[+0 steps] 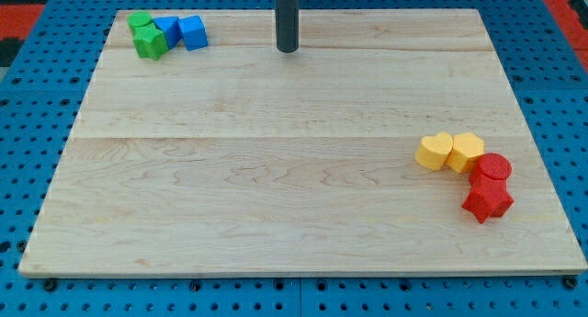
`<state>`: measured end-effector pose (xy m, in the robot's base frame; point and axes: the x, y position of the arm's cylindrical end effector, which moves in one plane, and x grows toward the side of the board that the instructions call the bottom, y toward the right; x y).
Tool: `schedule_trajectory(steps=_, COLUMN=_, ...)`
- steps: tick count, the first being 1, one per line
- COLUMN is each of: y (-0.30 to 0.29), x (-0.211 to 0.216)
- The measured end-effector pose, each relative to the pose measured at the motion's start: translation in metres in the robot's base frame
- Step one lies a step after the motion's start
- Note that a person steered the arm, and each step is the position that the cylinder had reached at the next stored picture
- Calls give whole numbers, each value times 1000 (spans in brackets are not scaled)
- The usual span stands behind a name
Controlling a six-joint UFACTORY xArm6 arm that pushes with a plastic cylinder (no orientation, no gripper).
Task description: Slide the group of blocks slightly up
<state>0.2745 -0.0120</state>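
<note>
My tip [288, 50] rests on the wooden board [276, 152] near the view's top centre, far from every block. At the view's top left sits a tight group: a green block [140, 22], a green star-like block [150, 42], a blue block [168, 28] and a blue cube [193, 32]. At the view's right sits a second group: a yellow heart-shaped block [434, 152], a yellow hexagonal block [466, 152], a red cylinder [493, 168] and a red star-shaped block [487, 200]. The tip is about a hand's width to the right of the blue cube.
The board lies on a blue perforated table [37, 96]. The top-left group lies close to the board's top edge. The red blocks lie near the board's right edge.
</note>
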Motion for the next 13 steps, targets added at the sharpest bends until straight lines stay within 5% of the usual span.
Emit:
schedule_trajectory(steps=1, y=0, x=0)
schedule_trajectory(steps=3, y=144, x=22)
schedule_trajectory(steps=5, y=302, x=124)
schedule_trajectory(steps=7, y=355, x=161)
schedule_trajectory(steps=10, y=312, x=274)
schedule_trajectory(steps=12, y=221, x=257)
schedule_trajectory(steps=13, y=224, x=247)
